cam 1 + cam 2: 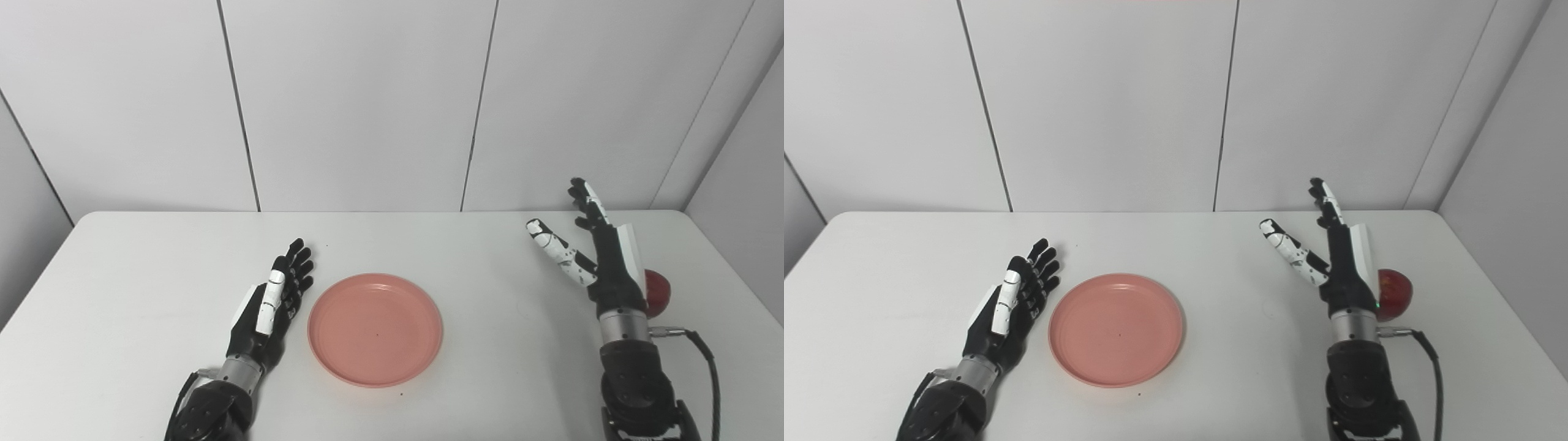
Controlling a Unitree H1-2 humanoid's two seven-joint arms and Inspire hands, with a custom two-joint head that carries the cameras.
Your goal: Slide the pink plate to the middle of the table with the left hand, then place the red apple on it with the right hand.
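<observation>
half the red apple [1393, 294] hidden, right robot hand [1338, 257] in front

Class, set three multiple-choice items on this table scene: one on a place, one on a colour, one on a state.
1. Where is the red apple?
A. On the plate
B. On the table behind the right hand
C. Beside the left hand

2. What colour is the plate?
A. Pink
B. Blue
C. Green

3. What state is the left hand in?
A. Shut on the apple
B. Shut on the plate
C. Open, beside the plate

Key: 1 B, the hand partly hides it; 2 A, its surface is plainly pink; 3 C, its fingers are spread and hold nothing.
</observation>
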